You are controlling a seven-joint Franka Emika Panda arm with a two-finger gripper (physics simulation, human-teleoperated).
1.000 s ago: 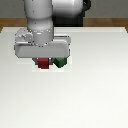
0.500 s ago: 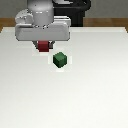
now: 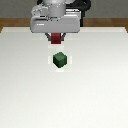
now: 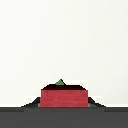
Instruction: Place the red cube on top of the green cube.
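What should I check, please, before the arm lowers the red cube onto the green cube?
1. Red cube held in the gripper: ok, lifted off the table.
2. Green cube resting on the table, nothing on top: ok.
3. Red cube directly over green cube: cannot tell; in the wrist view only a green corner shows behind the red cube.
4. Space around the green cube clear: ok.
5. Red cube square in the grip: ok in the wrist view.

No text, label, brand, number or sign can be read in either view: the red cube (image 3: 56, 38), the green cube (image 3: 60, 60) and the white surface (image 3: 95, 95) beneath them all show plain, unmarked faces.
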